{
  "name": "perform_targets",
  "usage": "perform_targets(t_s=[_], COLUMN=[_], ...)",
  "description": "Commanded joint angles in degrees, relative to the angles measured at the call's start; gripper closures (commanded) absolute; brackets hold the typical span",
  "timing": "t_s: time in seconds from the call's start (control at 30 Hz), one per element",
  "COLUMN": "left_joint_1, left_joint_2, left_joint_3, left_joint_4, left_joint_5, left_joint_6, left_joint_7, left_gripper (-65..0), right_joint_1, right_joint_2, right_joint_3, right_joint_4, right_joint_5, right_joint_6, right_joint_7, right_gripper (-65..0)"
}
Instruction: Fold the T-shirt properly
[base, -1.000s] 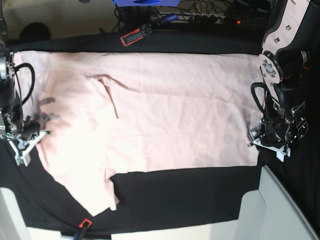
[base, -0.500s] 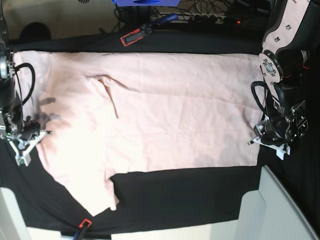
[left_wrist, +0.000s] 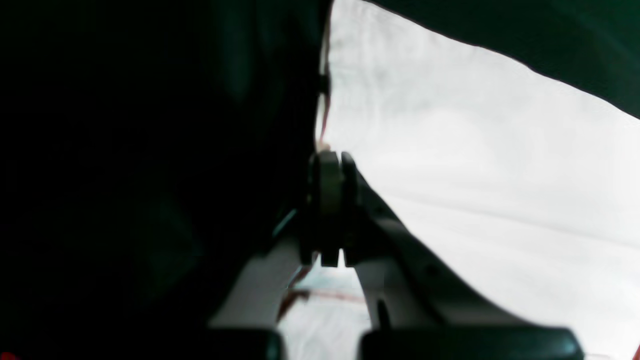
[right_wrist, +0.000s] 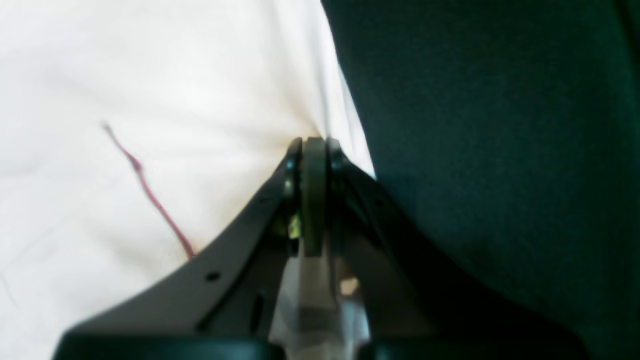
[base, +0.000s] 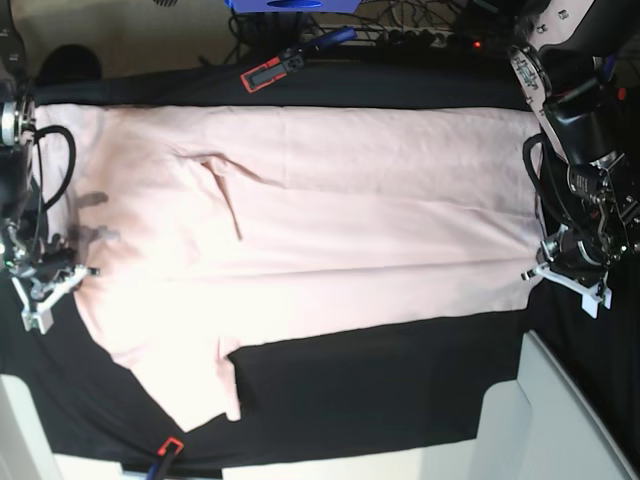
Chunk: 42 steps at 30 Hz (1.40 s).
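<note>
My left claw (base: 566, 272) sits low at the end of its arm, jaws pressed together with a thin fold of the T-shirt (base: 330, 210) pinched between the pads; in the left wrist view the fingers (left_wrist: 327, 200) meet flat, no gap. My right claw (base: 45, 280) is down too, its wrist angled outward, jaws closed tight on the cloth edge ahead of its tips. Both arms reach in from opposite ends.
</note>
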Motion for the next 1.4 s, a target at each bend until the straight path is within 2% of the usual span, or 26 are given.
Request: perform_targets(t_s=[0.0,0.07,0.23,0.47,0.63,0.87,1.0,1.2,1.37], left_joint_1=[-0.63,0.25,1.83,6.49,9.04,10.18,11.59,13.87,15.37], left_joint_2=[-1.05,-0.87,-1.05,-0.52,0.45,0.54,0.71,1.77,1.77], left_joint_3=[-0.05,-0.05,-0.4,-0.05,-0.4,-0.4,-0.05,-0.4,-0.05], left_joint_4=[1.07,1.24,2.3,12.5,13.37,16.45,20.23,22.43,22.78], left_joint_5=[-0.07,-0.24,-0.33,-0.42,-0.42,-0.42,-0.42,-0.42,-0.33], left_joint_6=[0.21,0.21,0.21,0.21,0.21,0.21,0.21,0.21,0.21], left_joint_7=[-0.97,-0.97,-1.14,-0.62,-1.05,-1.14,-1.05,-1.05,-1.14], left_gripper=[0.0,0.0,0.0,0.0,0.0,0.0,0.0,0.0,0.0], right_joint_1=[1.02,-0.12,-3.73,-5.93,-6.89,-12.08,-12.96,-14.37,-16.65], right_joint_2=[1.24,1.24,1.24,2.29,2.38,2.2,1.94,1.85,1.94], right_joint_3=[0.33,1.13,9.04,9.57,9.57,9.65,9.74,15.72,16.42], right_joint_4=[2.28,4.92,10.02,14.5,14.94,24.79,26.54,26.63,29.71], right_joint_5=[0.61,0.7,0.52,0.43,0.43,0.7,0.7,0.78,0.7], right_joint_6=[-0.29,-0.29,-0.29,-0.29,0.06,0.06,0.06,0.24,0.24], right_joint_7=[0.93,0.67,0.58,-3.9,-5.31,-6.19,-7.25,-9.44,-12.43], right_gripper=[0.0,0.0,0.0,0.0,0.0,0.0,0.0,0.0,0.0])
